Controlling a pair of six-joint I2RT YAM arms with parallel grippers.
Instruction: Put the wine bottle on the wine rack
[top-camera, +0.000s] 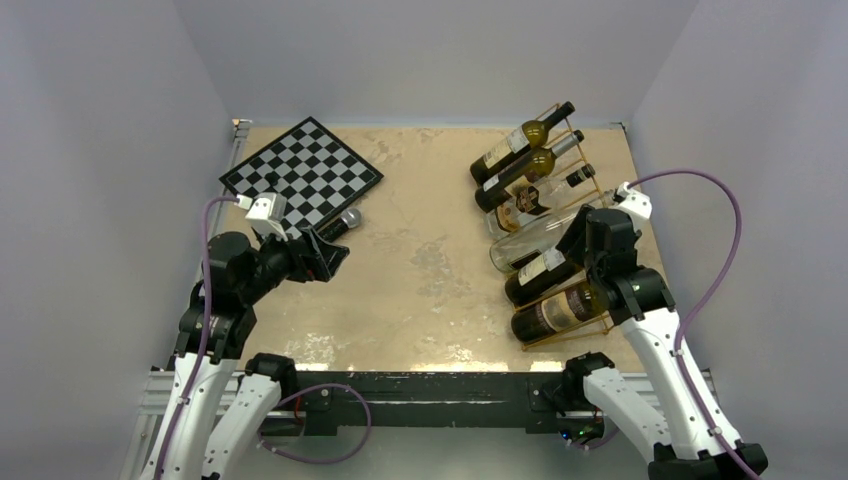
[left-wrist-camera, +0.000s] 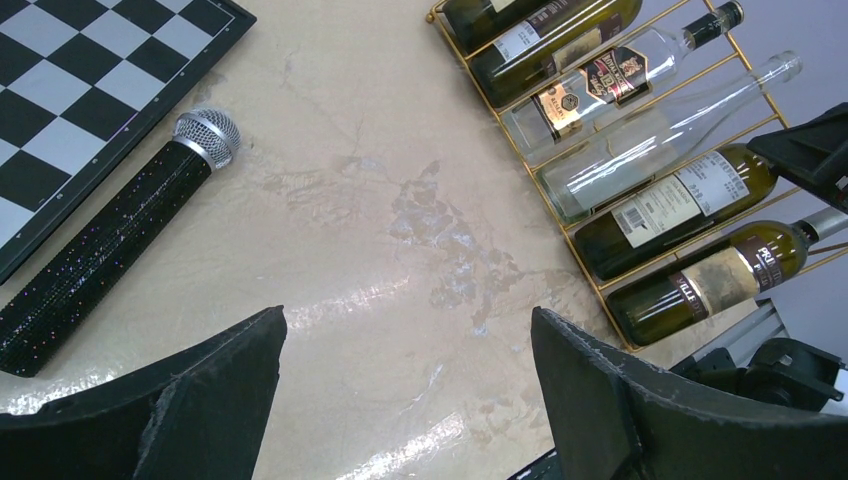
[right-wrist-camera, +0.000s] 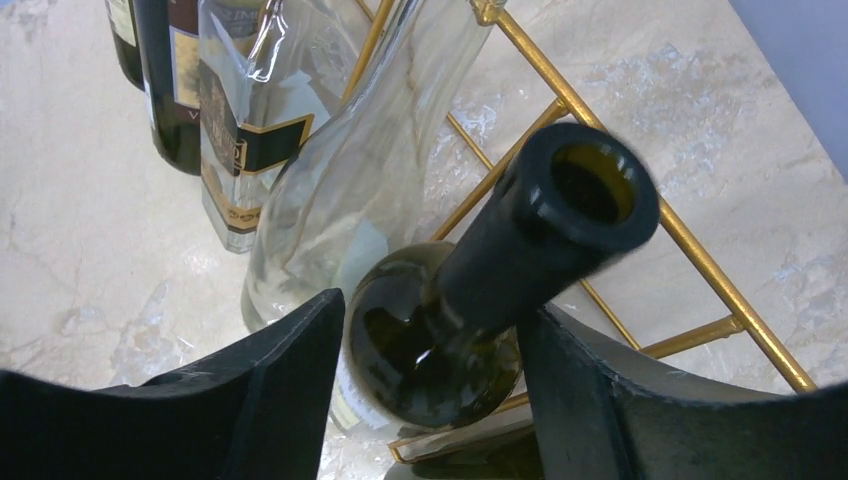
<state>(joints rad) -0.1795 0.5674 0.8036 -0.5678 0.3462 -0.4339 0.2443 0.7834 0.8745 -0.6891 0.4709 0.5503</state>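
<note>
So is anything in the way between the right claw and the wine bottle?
No, nothing visible is in the way. The wine bottle has its neck right between the open fingers of the right gripper. It already lies in the gold wine rack, next to a clear bottle.

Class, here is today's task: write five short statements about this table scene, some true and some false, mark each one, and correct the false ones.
1. The wine rack holds six bottles. True.
2. The microphone lies on the chessboard. False: it lies on the table, beside the board's edge.
3. The left gripper holds the microphone. False: it is open and empty.
4. The right gripper has its jaws on either side of a dark wine bottle. True.
5. That bottle's mouth is uncorked. True.
</note>
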